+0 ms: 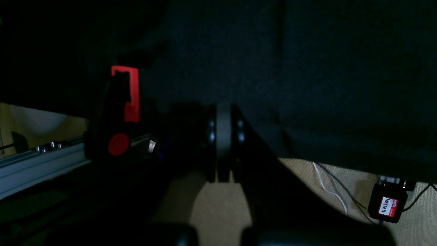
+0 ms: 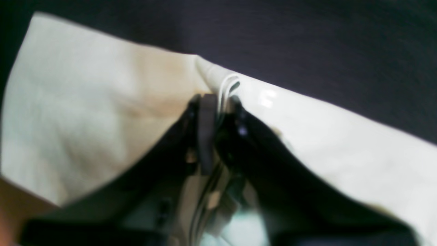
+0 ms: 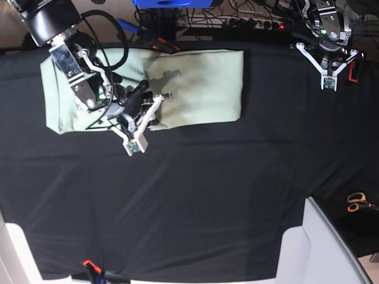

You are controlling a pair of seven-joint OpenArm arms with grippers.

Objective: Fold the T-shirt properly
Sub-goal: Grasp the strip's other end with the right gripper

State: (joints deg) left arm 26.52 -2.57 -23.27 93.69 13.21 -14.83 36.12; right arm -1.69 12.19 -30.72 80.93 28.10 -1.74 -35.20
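Shirt (image 3: 195, 89): pale mint, spread along the far side of the worktop (image 3: 207, 195), already folded into a long band with straight edges.
Shirt edge (image 2: 235, 83): several layers bunched, sticking up between the right jaws, seen close in the right wrist view.
Right jaws (image 2: 218, 106): opening around that bunched edge at the near border of the shirt; pale fabric spreads to both sides of the jaws, black cloth beyond the tips.
Right arm (image 3: 77, 65): reaches across the shirt's end from the far corner; white bracket (image 3: 135, 139) just past the shirt's near border, over the black cloth.
Left jaws (image 1: 223, 136): clenched with nothing between them, pads pressed together, well apart from the shirt.
Left arm (image 3: 325, 47): parked at the far corner opposite the right arm, over the worktop's edge.
Beyond left jaws: dark cloth above the tips, tan floor below.
Red clip (image 1: 128, 92): beside the left jaws, on a black mount above an aluminium rail (image 1: 41, 164).
Black box (image 1: 387, 206): lower corner of the left wrist view, label with handwriting, cables beside it.
Scissors (image 3: 357, 202): orange-handled, off the worktop's side, far from both jaws.
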